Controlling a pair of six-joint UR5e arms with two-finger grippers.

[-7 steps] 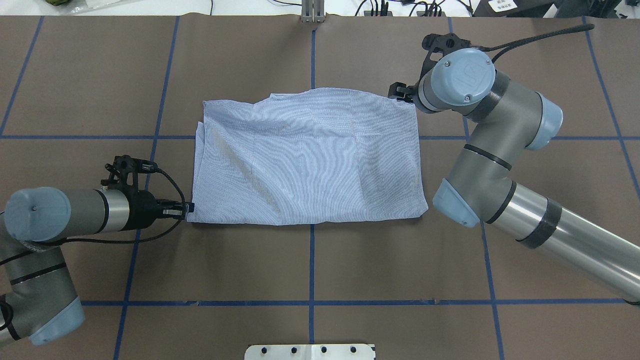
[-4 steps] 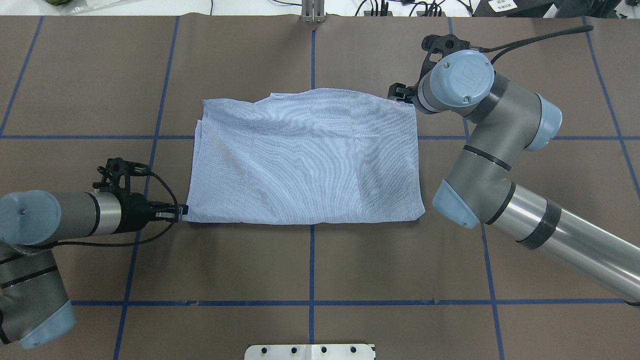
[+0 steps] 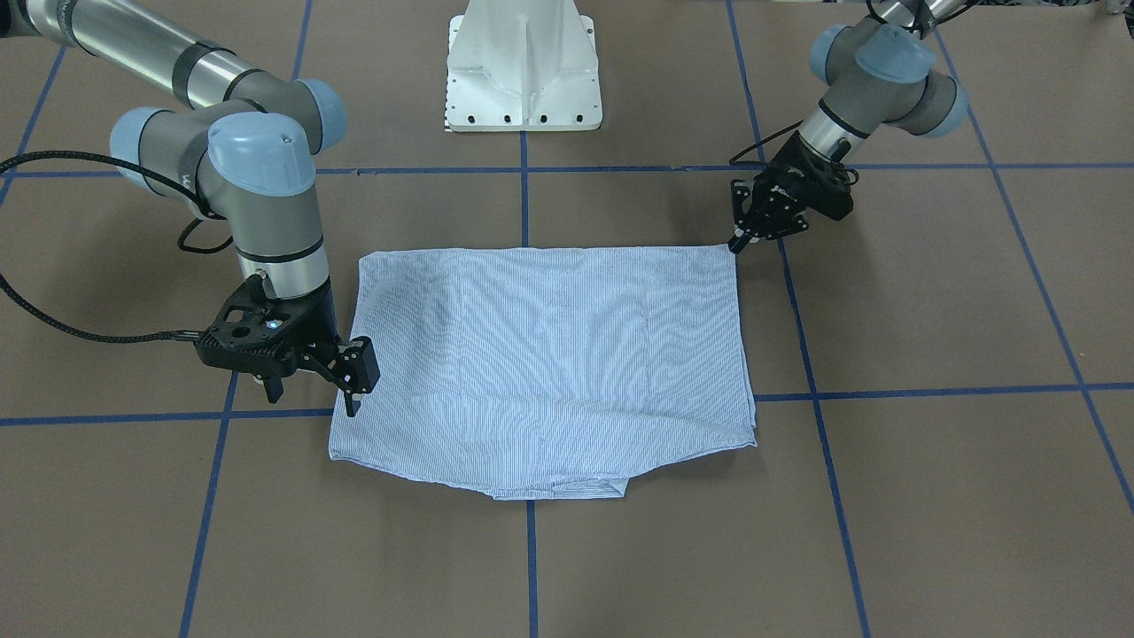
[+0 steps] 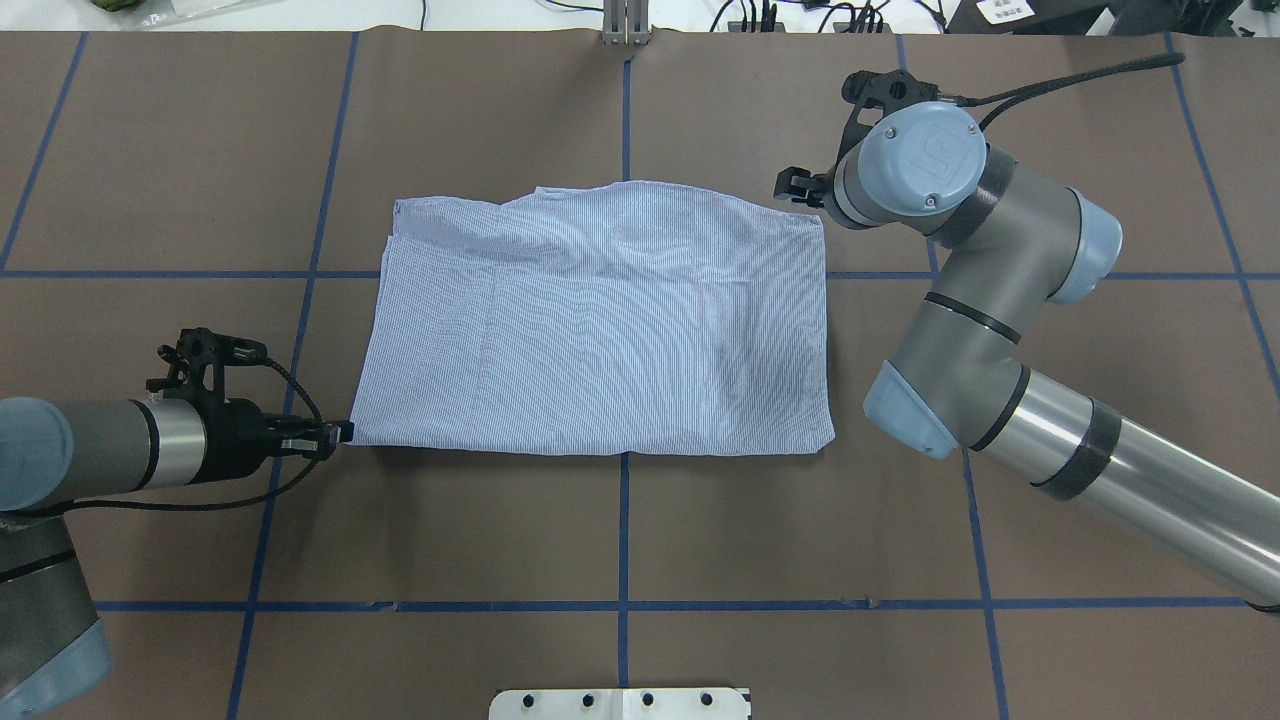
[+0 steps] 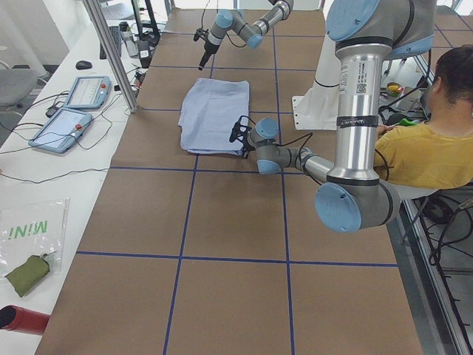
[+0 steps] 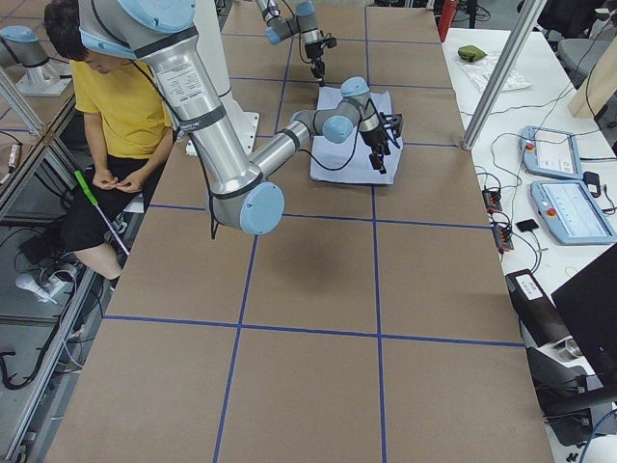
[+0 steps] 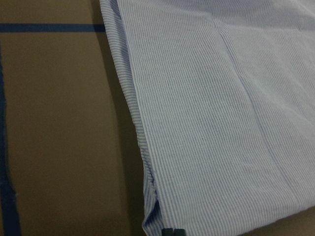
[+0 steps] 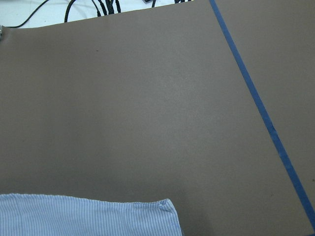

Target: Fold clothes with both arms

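While flat, shirt [image 4: 600, 320] with left gripper [image 4: 340, 433] clamped on its corner, right gripper [image 3: 312, 394] apart just beside it.

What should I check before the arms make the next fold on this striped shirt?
1. Left gripper shut on the shirt at its near left corner: ok.
2. Right gripper gripping the far right corner: not ok; it is open at that corner, not closed on cloth.
3. Shirt flat on the table: mostly ok; shallow wrinkles along the far edge.
4. All layers caught in the left pinch: cannot tell.
5. Person seated behind the robot, away from the shirt: ok.
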